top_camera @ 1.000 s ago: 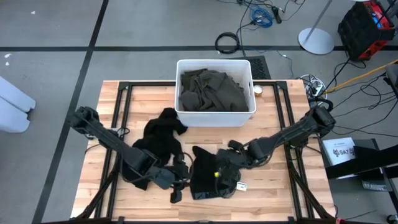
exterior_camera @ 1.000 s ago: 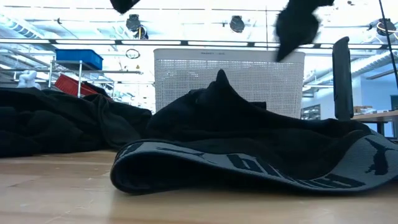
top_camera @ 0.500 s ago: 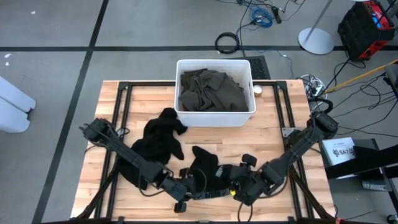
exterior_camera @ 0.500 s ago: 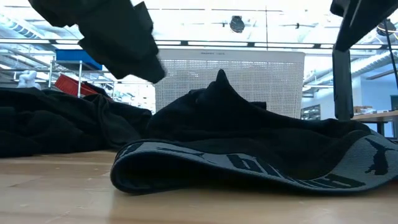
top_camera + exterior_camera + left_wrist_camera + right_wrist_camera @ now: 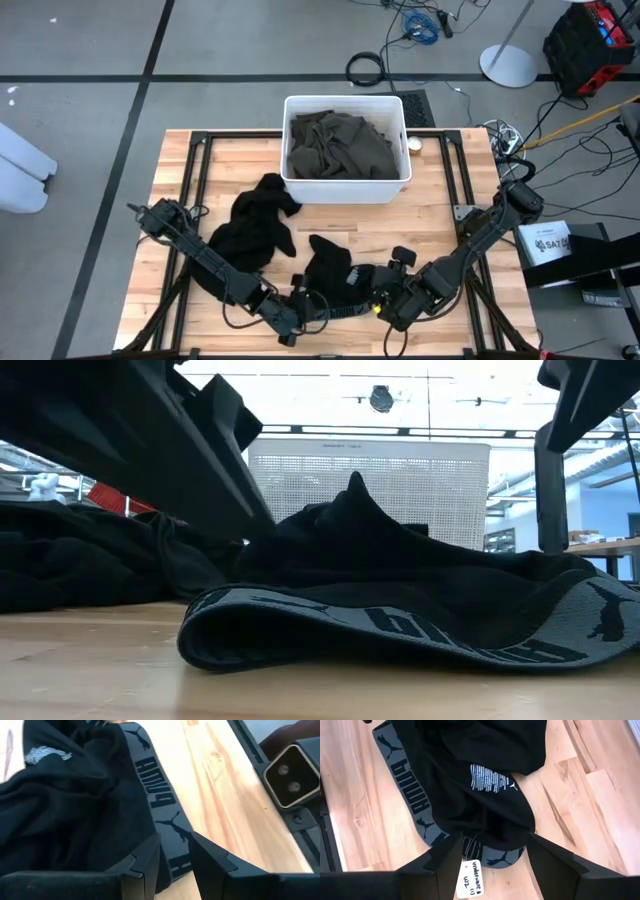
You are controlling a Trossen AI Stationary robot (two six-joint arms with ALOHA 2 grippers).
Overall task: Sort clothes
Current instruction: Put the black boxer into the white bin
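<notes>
Black briefs (image 5: 335,272) with a grey lettered waistband (image 5: 400,628) lie crumpled on the wooden table near its front edge. My left gripper (image 5: 175,859) is open and low at their near left side. Its fingers stand on either side of the waistband (image 5: 170,827); no touch shows. My right gripper (image 5: 495,857) hangs part open above the briefs' near right part, over a white tag (image 5: 470,881). A second black heap (image 5: 255,225) lies toward the left. Dark olive clothes (image 5: 340,140) fill the white bin (image 5: 345,190).
The white bin stands at the table's far middle, seen as a perforated wall (image 5: 370,480) in the low view. A small black camera box (image 5: 292,775) sits at the table's front edge close to my left gripper. Bare wood (image 5: 440,240) lies right of the briefs.
My left gripper has sunk toward the table and the near edge, rolling as it went, down to the briefs' waistband. My right gripper has swung off the middle of the briefs toward the near right, then kept still. The clothes have not moved.
</notes>
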